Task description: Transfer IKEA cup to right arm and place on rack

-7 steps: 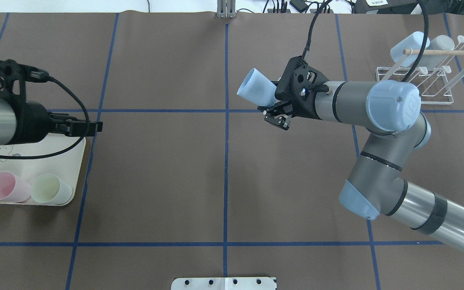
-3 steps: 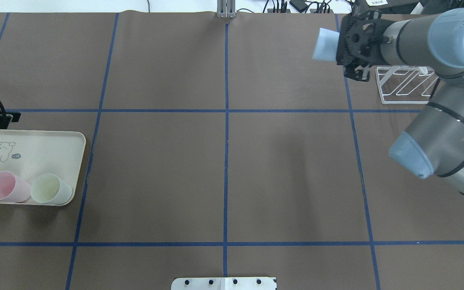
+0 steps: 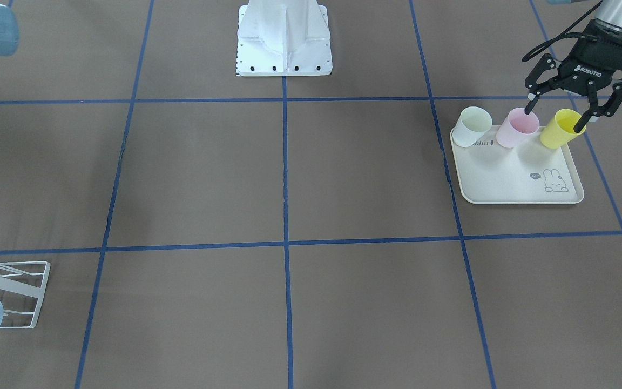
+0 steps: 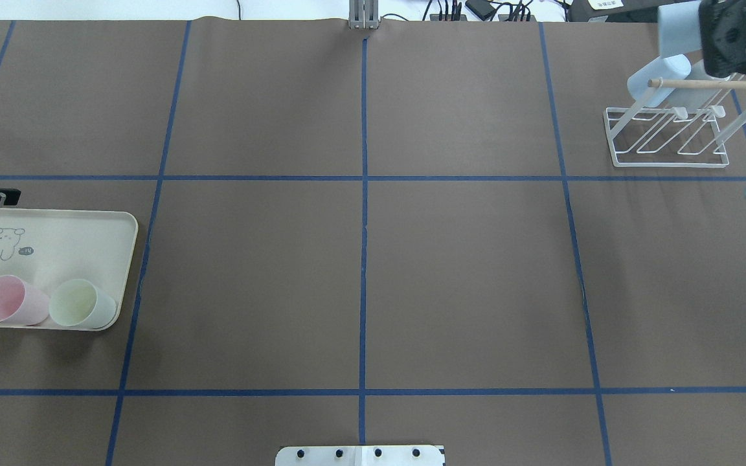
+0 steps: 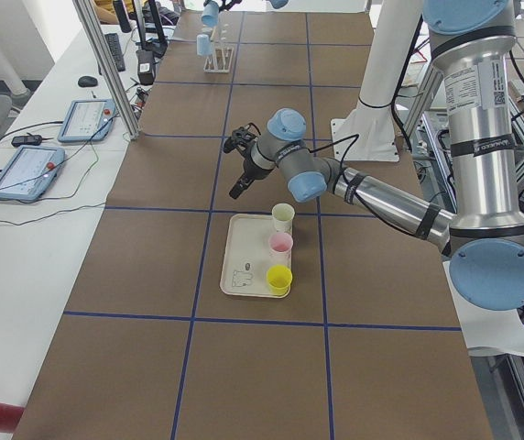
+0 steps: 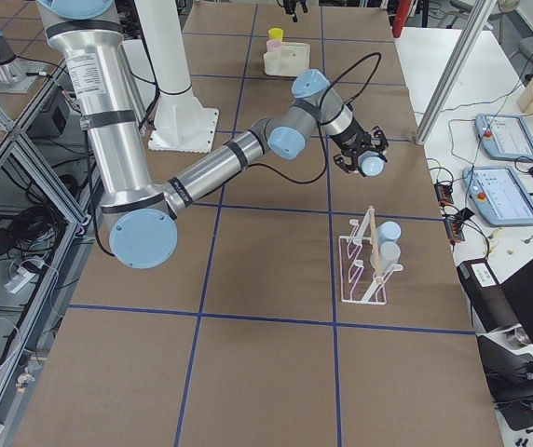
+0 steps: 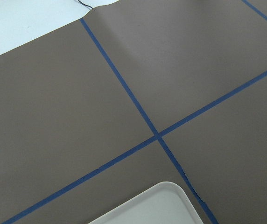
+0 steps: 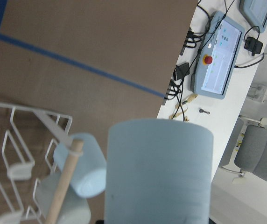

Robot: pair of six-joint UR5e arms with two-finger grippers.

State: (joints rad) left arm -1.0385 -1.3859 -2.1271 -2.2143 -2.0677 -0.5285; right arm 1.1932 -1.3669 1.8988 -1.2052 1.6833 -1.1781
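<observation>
The IKEA cup [image 4: 676, 29] is light blue and held on its side in my right gripper [image 4: 710, 37], which is shut on it. It hangs just beyond the wooden rod [image 4: 703, 83] of the white wire rack [image 4: 671, 155] at the far right. The right wrist view has this cup [image 8: 159, 172] large in front, with the rack [image 8: 12, 140] below it. Two cups sit on the rack's prongs, a blue one [image 4: 648, 81] and a paler one [image 8: 54, 200]. My left gripper [image 3: 554, 118] is open and empty, raised by the cream tray [image 3: 505, 183].
On the tray stand a pale green cup [image 3: 472, 126], a pink cup [image 3: 517, 127] and a yellow cup [image 3: 559, 128]. The robot's white base [image 3: 284, 38] is at the near edge. Tablets and cables [image 6: 504, 168] lie past the table's far side.
My right arm has carried the blue cup from mid-table to the far right, over the rack. My left arm has drawn back toward the left edge by the tray.
</observation>
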